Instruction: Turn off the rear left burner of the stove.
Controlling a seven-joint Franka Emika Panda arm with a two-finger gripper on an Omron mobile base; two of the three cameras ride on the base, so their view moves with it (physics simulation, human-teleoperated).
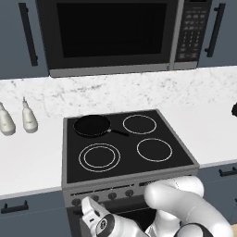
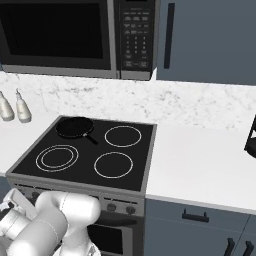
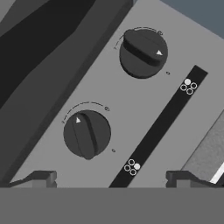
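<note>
On the white counter at the far left stand two pale shaker bottles with thin tops point(image 1: 18, 118), side by side against the marbled backsplash. Right of them sits the black glass stove with grey steel trim point(image 1: 183, 150). Its rear left burner point(image 1: 79, 132) lies at the back left corner of the glass, almost wholly covered by a round black frying pan point(image 1: 92, 125) whose short handle points right and slightly forward. In front of it is the large double white-ringed circle point(image 1: 99, 157), and to the right are two single white-ringed circles point(image 1: 147, 137), one behind the other. Above hangs a black microwave with a keypad point(image 1: 192, 32) on its right side.

Along the stove's grey front panel runs a row of small round dark knobs point(image 1: 102, 197). The white arm's two-finger gripper point(image 3: 111, 180) is low at the panel's left end, its jaws spread wide and holding nothing. From the hand camera, two dark ridged knobs are close ahead: the nearer knob point(image 3: 86, 133) lies between the fingertips' line and the farther knob point(image 3: 143, 53). A black strip point(image 3: 162, 124) with small four-dot marks runs beside them. Which knob serves which burner is hard to tell from these marks.
</note>
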